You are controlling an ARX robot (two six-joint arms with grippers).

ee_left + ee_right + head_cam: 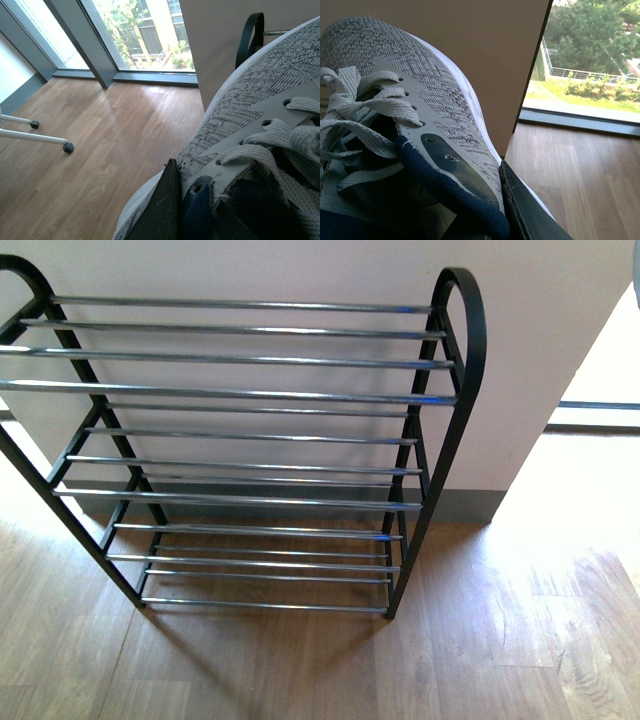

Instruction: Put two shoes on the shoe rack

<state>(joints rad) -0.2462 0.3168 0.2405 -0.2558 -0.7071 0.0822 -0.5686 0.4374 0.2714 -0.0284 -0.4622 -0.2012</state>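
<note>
My left fingers (161,212) clamp one shoe (240,115), right fingers (527,212) the other shoe (385,55), by the collar, to set upright on the shoe rack (250,395).

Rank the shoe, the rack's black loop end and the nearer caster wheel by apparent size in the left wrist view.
Largest: the shoe, though its nearness to the camera inflates it.
Next: the rack's black loop end.
Smallest: the nearer caster wheel.
</note>
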